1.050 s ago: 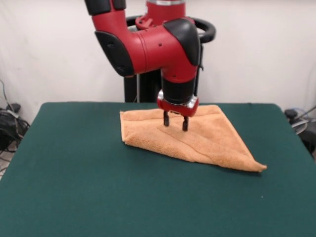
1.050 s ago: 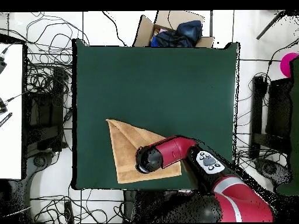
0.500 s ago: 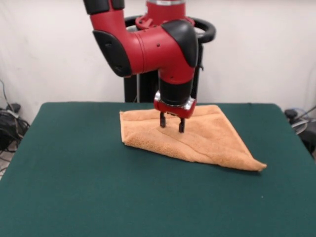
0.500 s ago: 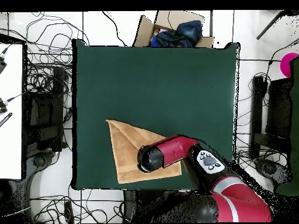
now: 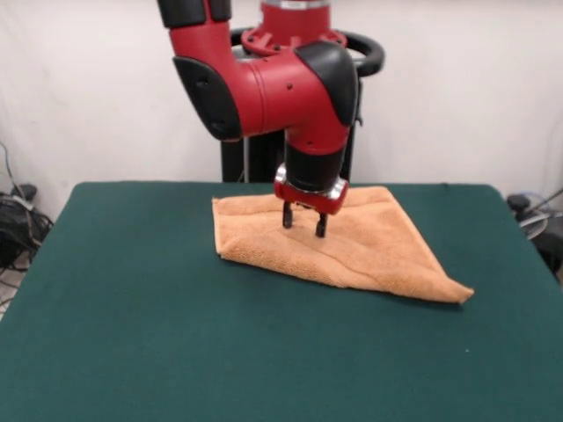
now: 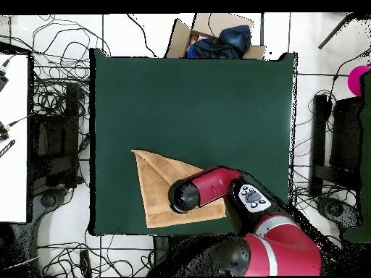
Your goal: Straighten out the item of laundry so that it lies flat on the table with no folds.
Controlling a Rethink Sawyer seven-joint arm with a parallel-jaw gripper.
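One orange-tan terry towel (image 5: 343, 242) lies on the dark green felt-topped table (image 5: 176, 343), folded over itself into a rough triangle. In the front view it sits toward the far edge of the table, with one pointed corner reaching out to the right. In the overhead view the same towel (image 6: 156, 184) lies near the table's bottom-left part, close to the bottom edge of the green top (image 6: 196, 101).

One red and black robot arm (image 5: 273, 83) comes down over the towel. Its gripper (image 5: 302, 221) hangs just above the cloth with two dark fingers (image 5: 287, 215) spread apart and nothing between them; whether the tips touch the towel cannot be told.

Around the table, a plain white wall (image 5: 475, 88) stands behind. From overhead, many black cables (image 6: 58, 108) sprawl over the pale floor, and one open cardboard box (image 6: 217, 36) holding dark blue cloth sits beyond the table's top edge.
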